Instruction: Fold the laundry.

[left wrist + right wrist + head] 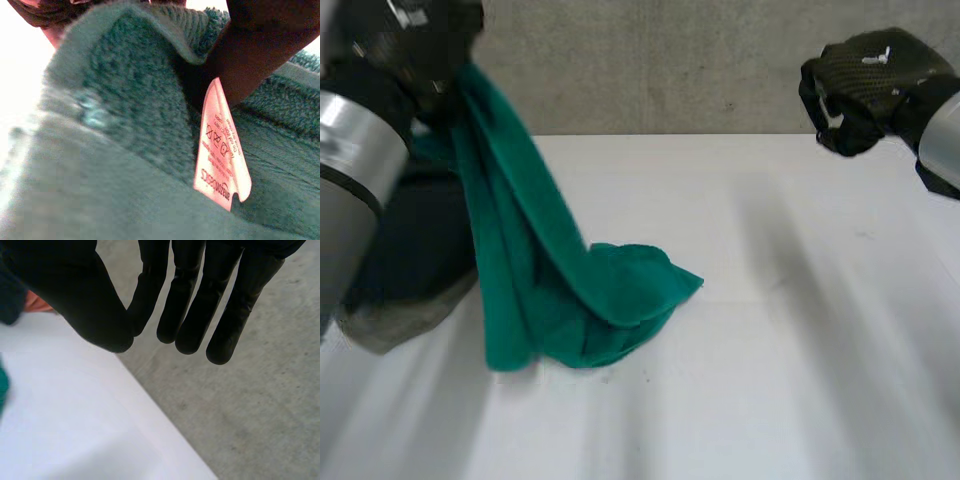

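The left hand (410, 40) gripped a green towel (540, 290) by one upper edge and held it up above the table's (770, 350) left side. The cloth hung in a long, soft drape, and its lower end lay crumpled in loose folds on the smooth white top. In the left wrist view the towel's looped terry pile showed, with a flat woven band, and a dark finger (260, 50) pinched the fabric beside a thin, pale care label (220, 150) with printed symbols. The right hand (865, 85) hung raised over the table's far right, its matte black fingers (240, 300) curled in toward the thumb, holding nothing, above speckled grey concrete (260, 415).
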You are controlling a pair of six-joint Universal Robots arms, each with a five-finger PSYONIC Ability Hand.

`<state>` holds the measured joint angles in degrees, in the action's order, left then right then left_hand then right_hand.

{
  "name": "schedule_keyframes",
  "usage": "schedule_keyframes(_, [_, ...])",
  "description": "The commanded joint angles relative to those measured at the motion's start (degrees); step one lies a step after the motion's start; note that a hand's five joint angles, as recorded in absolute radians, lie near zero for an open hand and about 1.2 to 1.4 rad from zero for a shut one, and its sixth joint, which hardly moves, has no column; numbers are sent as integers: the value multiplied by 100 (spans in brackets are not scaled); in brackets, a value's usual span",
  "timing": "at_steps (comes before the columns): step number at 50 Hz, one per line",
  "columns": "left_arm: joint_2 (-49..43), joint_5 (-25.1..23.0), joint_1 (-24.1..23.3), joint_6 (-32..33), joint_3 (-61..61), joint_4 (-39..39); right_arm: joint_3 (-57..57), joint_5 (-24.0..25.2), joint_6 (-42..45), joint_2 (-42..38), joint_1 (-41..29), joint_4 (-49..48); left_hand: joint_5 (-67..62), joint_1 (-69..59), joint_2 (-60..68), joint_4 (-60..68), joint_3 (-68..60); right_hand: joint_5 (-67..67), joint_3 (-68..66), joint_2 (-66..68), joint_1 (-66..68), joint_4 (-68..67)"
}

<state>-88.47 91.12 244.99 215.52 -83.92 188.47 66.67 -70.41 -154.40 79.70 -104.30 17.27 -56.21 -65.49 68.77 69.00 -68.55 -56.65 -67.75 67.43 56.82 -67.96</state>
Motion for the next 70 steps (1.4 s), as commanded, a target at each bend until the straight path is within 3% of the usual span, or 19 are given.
schedule_keyframes(1, [-619,11,136,-19,-89,-171,549,-86,-186,-926,-117,-47,-1379,-1451,1123,1100,-1145,4679,4789,-4757,-3696,4810])
schedule_keyframes(8, [-452,19,75,-10,16,-170,268,-78,-1538,-2168,-626,-399,-1379,-1451,1123,1100,-1145,4883,4993,-4960,-3900,5014])
schedule_keyframes(12, [-48,19,22,-19,95,-162,75,-87,-2434,-2713,-855,-1127,-1379,-1451,1123,1100,-1145,5034,5144,-5112,-4051,5165])
schedule_keyframes(20, [295,28,-276,-28,324,-162,-48,-78,-2700,-3328,-1416,-2323,-1379,-1451,1123,1100,-1145,4900,5010,-4978,-3917,5031])
schedule_keyframes(26, [304,28,-382,-28,376,-170,-619,-122,-2674,-3988,-1558,-2465,-1379,-1451,1123,1100,-1145,4380,4490,-4458,-3397,4511])
schedule_keyframes(30, [313,37,-391,-28,385,-170,-1208,-131,-2656,-4515,-1655,-2202,-1379,-1451,1123,1100,-1145,3389,3498,-3466,-2406,3520])
schedule_keyframes(33, [313,37,-391,-28,385,-162,-1569,-157,-2595,-4761,-1673,-1904,-1379,-1451,1123,1100,-1145,689,798,-766,294,820])
schedule_keyframes(34, [321,37,-391,-28,385,-162,-1683,-201,-2560,-4797,-1664,-1764,-1379,-1451,1123,1100,-1145,-1315,-1205,1237,2298,-1184])
schedule_keyframes(43, [330,37,-365,-28,368,-162,-1324,-210,-1972,-3630,-1594,-1481,-1379,-1451,1123,1100,-1145,-1335,-1225,1257,2318,-1204])
schedule_keyframes(51, [322,37,-321,-28,201,-188,-261,-333,84,-1732,-1058,-937,-1379,-1451,1123,1100,-1145,-1335,-1225,1257,2318,-1204])
schedule_keyframes(57, [225,2,-277,-19,-203,-179,127,-868,1341,-413,-794,-14,-1379,-1451,1123,1100,-1145,-1335,-1225,1257,2318,-1204])
schedule_keyframes(60, [94,-7,-41,-1,-457,-223,240,-1228,1858,201,-558,468,-1379,-1451,1123,1100,-1145,-1335,-1225,1257,2318,-1204])
schedule_keyframes(65, [-556,-24,251,8,-704,-486,715,-1344,2572,503,-337,1137,-1379,-1451,1123,1100,-1145,-1335,-1225,1257,2318,-1204])
schedule_keyframes(70, [-1382,-33,216,34,-591,-662,1190,-1361,2907,135,-337,1235,-1379,-1451,1123,1100,-1145,-1335,-1225,1257,2318,-1204])
